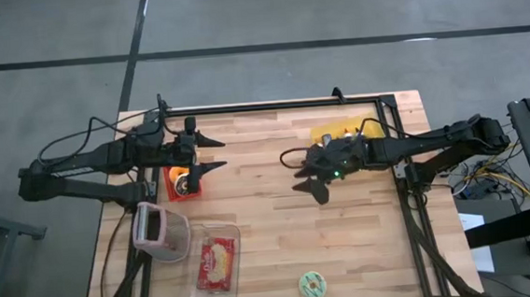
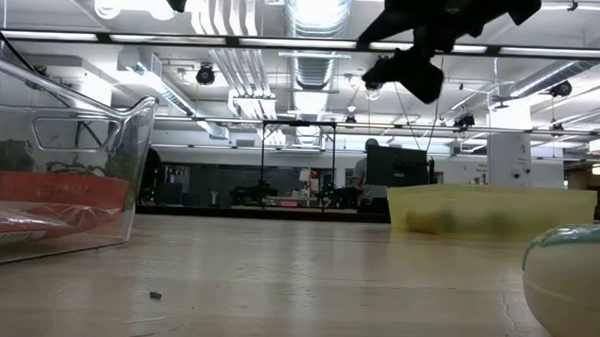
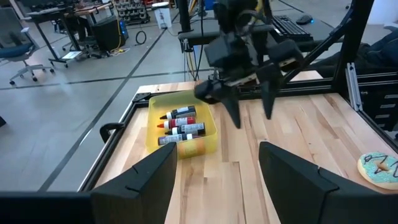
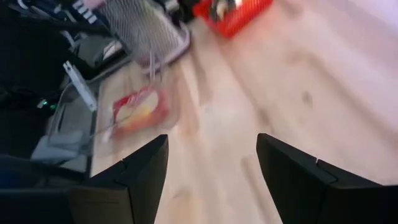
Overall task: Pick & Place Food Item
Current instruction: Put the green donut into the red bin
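The food item, a round doughnut with pale green icing (image 1: 312, 285), lies flat on the wooden table near its front edge; it also shows in the left wrist view (image 3: 380, 169) and, close up, in the low view (image 2: 576, 288). No gripper touches it. My right gripper (image 1: 297, 176) hangs open above the middle of the table, rolled to one side, nothing between its fingers (image 4: 211, 140). My left gripper (image 1: 220, 153) stands open above the table's left side, over a red bin (image 1: 183, 180), and is empty too (image 3: 217, 152).
A clear plastic container (image 1: 215, 262) holding a red packet sits at the front left, a pink-rimmed clear tub (image 1: 159, 231) beside it. A yellow bin (image 3: 186, 134) of small bottles stands at the far right. Bare wood lies between the doughnut and my right gripper.
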`<state>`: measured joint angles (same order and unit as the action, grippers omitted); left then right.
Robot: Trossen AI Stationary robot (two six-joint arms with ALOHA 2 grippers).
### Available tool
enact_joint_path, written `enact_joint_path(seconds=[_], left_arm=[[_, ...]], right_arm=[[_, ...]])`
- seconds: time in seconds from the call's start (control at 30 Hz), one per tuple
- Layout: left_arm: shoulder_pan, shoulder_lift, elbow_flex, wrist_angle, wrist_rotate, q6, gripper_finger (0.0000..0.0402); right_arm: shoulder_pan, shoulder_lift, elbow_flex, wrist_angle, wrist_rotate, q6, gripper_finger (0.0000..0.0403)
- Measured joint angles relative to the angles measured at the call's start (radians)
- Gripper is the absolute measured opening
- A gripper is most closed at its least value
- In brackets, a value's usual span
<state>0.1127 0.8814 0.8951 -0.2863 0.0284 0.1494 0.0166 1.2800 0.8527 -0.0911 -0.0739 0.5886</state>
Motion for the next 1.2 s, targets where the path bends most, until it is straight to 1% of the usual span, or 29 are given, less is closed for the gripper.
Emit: enact_joint_path(seconds=[0.1,0.23,0.33,0.4,0.47,0.53,0.6,0.63,0.73,0.8,0.9,1.0,1.13,1.2], left_arm=[[0.000,0.000,0.000,0.000,0.000,0.000,0.0232],[0.000,0.000,0.000,0.000,0.000,0.000,0.0232],[0.000,0.000,0.000,0.000,0.000,0.000,0.0232],[0.000,0.000,0.000,0.000,0.000,0.000,0.0232],[0.000,0.000,0.000,0.001,0.000,0.000,0.0232],[0.000,0.000,0.000,0.000,0.000,0.000,0.0232],[0.000,0.000,0.000,0.000,0.000,0.000,0.0232],[0.000,0.001,0.000,0.000,0.000,0.000,0.0232],[0.000,0.002,-0.001,0.000,0.000,0.000,0.0232],[0.000,0.004,-0.001,0.001,0.000,0.000,0.0232],[0.000,0.004,-0.001,0.000,0.000,0.000,0.0232],[0.000,0.004,-0.001,0.000,0.000,0.000,0.0232],[0.000,0.004,-0.001,0.000,0.000,0.000,0.0232],[0.000,0.005,-0.001,0.000,0.000,0.000,0.0232]], right_arm=[[0.032,-0.002,0.000,-0.068,-0.001,0.045,0.0240],[0.104,-0.001,-0.002,-0.224,-0.001,0.048,0.0238],[0.176,0.009,-0.010,-0.220,0.009,0.086,0.0233],[0.231,0.018,-0.012,-0.215,0.060,0.141,0.0228],[0.281,0.043,-0.010,-0.159,0.130,0.172,0.0224],[0.327,0.072,-0.011,-0.157,0.205,0.207,0.0222],[0.365,0.112,-0.011,-0.156,0.258,0.276,0.0221],[0.380,0.132,-0.011,-0.156,0.266,0.322,0.0221],[0.411,0.198,-0.011,-0.114,0.271,0.513,0.0221],[0.431,0.238,-0.005,-0.103,0.252,0.619,0.0221],[0.469,0.303,0.042,-0.074,0.213,0.707,0.0221],[0.523,0.361,0.127,-0.118,0.199,0.752,0.0221],[0.591,0.431,0.301,-0.303,0.200,0.766,0.0221],[0.616,0.475,0.400,-0.435,0.204,0.767,0.0221]])
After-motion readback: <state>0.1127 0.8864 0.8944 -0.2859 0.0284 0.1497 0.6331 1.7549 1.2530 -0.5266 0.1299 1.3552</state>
